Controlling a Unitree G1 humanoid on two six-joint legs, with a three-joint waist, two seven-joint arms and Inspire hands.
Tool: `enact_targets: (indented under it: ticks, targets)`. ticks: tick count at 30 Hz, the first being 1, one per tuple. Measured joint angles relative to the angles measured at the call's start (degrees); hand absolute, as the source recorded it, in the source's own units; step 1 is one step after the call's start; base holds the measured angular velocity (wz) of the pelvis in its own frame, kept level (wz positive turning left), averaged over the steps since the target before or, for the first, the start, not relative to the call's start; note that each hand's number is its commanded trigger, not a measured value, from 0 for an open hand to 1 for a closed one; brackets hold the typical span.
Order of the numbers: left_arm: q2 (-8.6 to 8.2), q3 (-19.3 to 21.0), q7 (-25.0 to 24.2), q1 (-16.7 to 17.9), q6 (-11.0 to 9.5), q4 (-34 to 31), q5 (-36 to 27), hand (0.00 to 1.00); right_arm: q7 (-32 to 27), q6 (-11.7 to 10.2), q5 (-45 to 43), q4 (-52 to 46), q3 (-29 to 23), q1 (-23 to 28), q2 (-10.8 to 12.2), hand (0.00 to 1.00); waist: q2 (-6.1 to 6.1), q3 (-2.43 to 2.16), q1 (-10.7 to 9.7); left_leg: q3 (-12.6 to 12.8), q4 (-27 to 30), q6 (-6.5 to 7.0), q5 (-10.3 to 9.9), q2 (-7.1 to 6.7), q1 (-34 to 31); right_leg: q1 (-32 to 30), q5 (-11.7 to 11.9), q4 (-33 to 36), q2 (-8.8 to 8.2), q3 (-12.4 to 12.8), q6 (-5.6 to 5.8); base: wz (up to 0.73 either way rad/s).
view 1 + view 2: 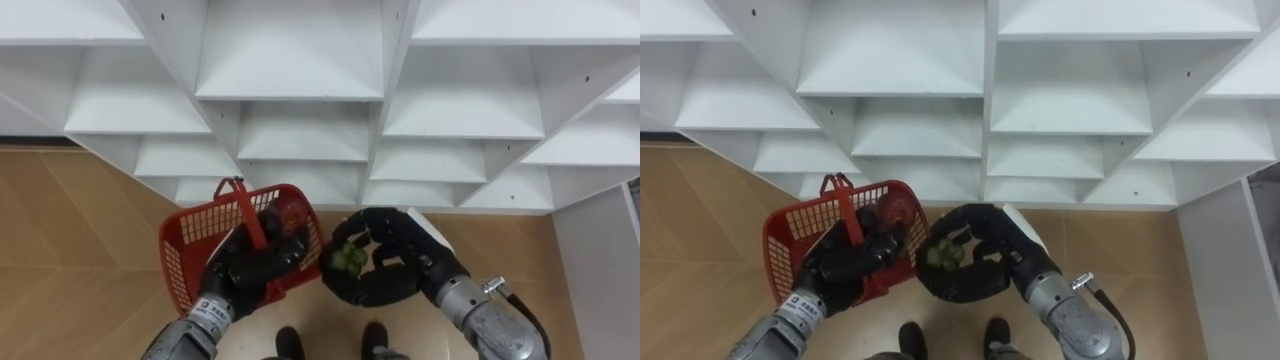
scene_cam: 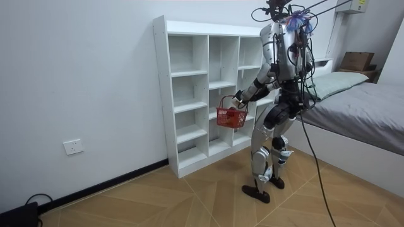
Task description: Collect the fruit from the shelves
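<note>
I stand facing a white open-shelf closet [image 1: 290,80]. My left hand [image 1: 245,268] is shut on the handle of a red plastic basket [image 1: 190,240], held in front of me. A dark red fruit [image 1: 290,212] lies in the basket by the right rim. Just right of the basket, my right hand [image 1: 385,265] is shut on a green bunch of grapes [image 1: 347,259]. In the right eye view the grapes [image 1: 945,256] sit beside the basket [image 1: 790,245]. The room view shows the basket [image 2: 230,116] held at hip height before the closet [image 2: 202,88].
The closet's compartments in view hold nothing. Wooden floor [image 1: 60,250] spreads beneath. A white panel [image 1: 600,260] stands at the right. In the room view a bed [image 2: 360,113] lies behind me and a wall socket [image 2: 73,147] sits low on the wall.
</note>
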Motion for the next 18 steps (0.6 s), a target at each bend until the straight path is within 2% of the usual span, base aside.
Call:
enact_targets:
  ticks: [7, 12, 18]
  targets:
    - [-0.04, 0.0, -0.3, 0.0, 0.1, 0.8, -0.1, 1.0, 0.0, 0.0, 0.0, -1.0, 0.0, -0.1, 0.1, 1.0, -0.03, -0.02, -0.2, 0.0, 0.1, 0.0, 0.0, 0.0, -0.6, -0.8, 0.0, 0.3, -0.01, 0.1, -0.02, 0.0]
    - [-0.94, 0.0, -1.4, -0.3, 0.1, 0.7, -0.1, 1.0, 0.0, 0.0, 0.0, -1.0, 0.0, -0.8, 0.1, 1.0, -0.11, -0.08, -0.3, 0.0, 0.2, 0.0, 0.0, 0.0, -0.6, -0.8, 0.0, 0.4, -0.01, 0.1, -0.02, 0.0]
    - [-1.21, -1.2, -1.4, -0.3, 0.1, 0.8, -0.3, 1.0, -0.4, 0.0, 0.0, -1.0, 0.1, -1.6, 0.2, 1.0, -0.11, -0.08, -1.6, 0.0, 0.3, 0.0, 0.0, -0.01, -0.5, -0.8, 0.0, 1.0, -0.06, 0.2, -0.07, 0.0]
